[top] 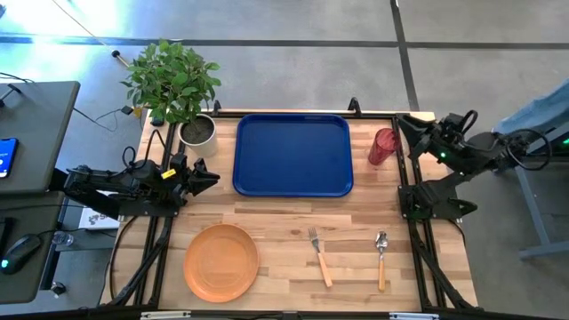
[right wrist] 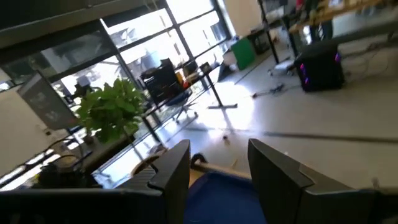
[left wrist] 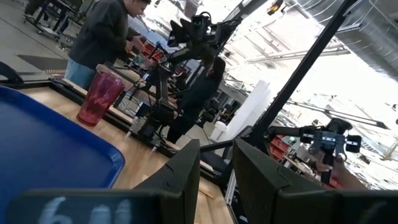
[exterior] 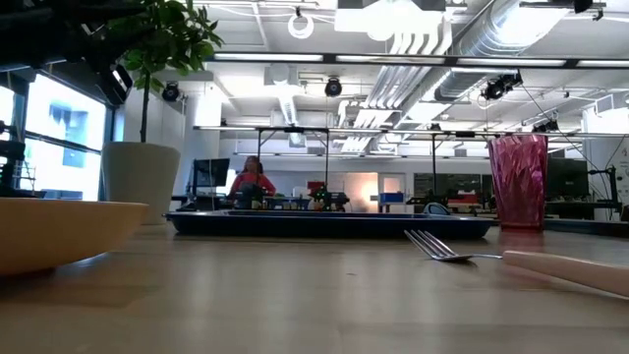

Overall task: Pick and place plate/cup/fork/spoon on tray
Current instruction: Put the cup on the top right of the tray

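You are working on a light wooden slatted table (top: 284, 222) set on a grey concrete floor. The large dark-blue rectangular plastic tray (top: 293, 154) lies at the far middle of it, with nothing on it. The translucent dark-red plastic cup (top: 383, 147) stands upright just beside the tray's right edge, apart from it. The round flat orange plate (top: 221, 261) lies near the front left. The small fork with silver tines and a light wooden handle (top: 320, 257) and the small spoon with a silver bowl and a wooden handle (top: 381, 260) lie side by side at the front right, apart from each other.

A leafy green plant in a white pot (top: 182, 93) stands at the far left corner.

Your left gripper (top: 210, 177) waits off the tray's left edge, fingers a narrow gap apart, holding nothing. Your right gripper (top: 402, 125) hangs high near the cup, fingers parted, holding nothing.

Beyond the table lies an open workshop with exposed ceiling ducts (exterior: 432, 39), where a person in a dark jacket (left wrist: 102, 37) stands. No writing can be read.
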You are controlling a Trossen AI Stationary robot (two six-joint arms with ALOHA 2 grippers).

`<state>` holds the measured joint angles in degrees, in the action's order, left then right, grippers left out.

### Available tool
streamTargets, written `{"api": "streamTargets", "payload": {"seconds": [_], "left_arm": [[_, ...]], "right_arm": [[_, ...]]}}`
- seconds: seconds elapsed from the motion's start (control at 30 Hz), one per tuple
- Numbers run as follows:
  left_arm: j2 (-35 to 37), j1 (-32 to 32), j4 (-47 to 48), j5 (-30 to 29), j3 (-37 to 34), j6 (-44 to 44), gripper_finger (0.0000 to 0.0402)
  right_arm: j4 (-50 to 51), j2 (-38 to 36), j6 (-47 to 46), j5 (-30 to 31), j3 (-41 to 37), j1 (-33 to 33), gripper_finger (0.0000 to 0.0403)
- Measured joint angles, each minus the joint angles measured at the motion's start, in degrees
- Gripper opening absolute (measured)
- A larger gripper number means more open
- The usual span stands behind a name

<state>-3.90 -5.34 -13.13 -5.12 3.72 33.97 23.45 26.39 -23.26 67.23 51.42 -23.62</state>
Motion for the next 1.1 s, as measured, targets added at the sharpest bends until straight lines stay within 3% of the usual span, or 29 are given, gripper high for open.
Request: {"api": "streamTargets", "payload": {"seconds": [0.27, 0.57, 0.67, 0.8, 0.93, 1.1], "left_arm": [[0.0, 0.01, -0.01, 0.02, 0.0, 0.31, 0.0087], [-0.02, 0.0, 0.01, 0.02, -0.01, 0.3, 0.0087], [0.0, 0.0, 0.01, 0.02, 0.01, 0.3, 0.0087], [0.0, 0.02, 0.01, 0.02, 0.01, 0.29, 0.0087], [-0.02, 0.02, 0.03, 0.02, -0.01, 0.31, 0.0087], [-0.01, 0.01, 0.03, 0.0, 0.0, 0.31, 0.0087]], "right_arm": [[-9.05, 3.91, 13.17, -0.27, 0.24, 3.08, 0.0151], [-1.88, 14.03, 17.01, -3.42, 9.53, 6.85, 0.0151], [8.15, 17.44, 11.27, -3.39, 14.11, 9.75, 0.0151], [24.54, 21.07, -4.8, -6.29, 19.24, 15.2, 0.0151], [36.84, 24.09, -17.34, -13.35, 22.01, 21.76, 0.0151], [39.51, 26.07, -22.29, -25.62, 22.45, 29.62, 0.0151]]}}
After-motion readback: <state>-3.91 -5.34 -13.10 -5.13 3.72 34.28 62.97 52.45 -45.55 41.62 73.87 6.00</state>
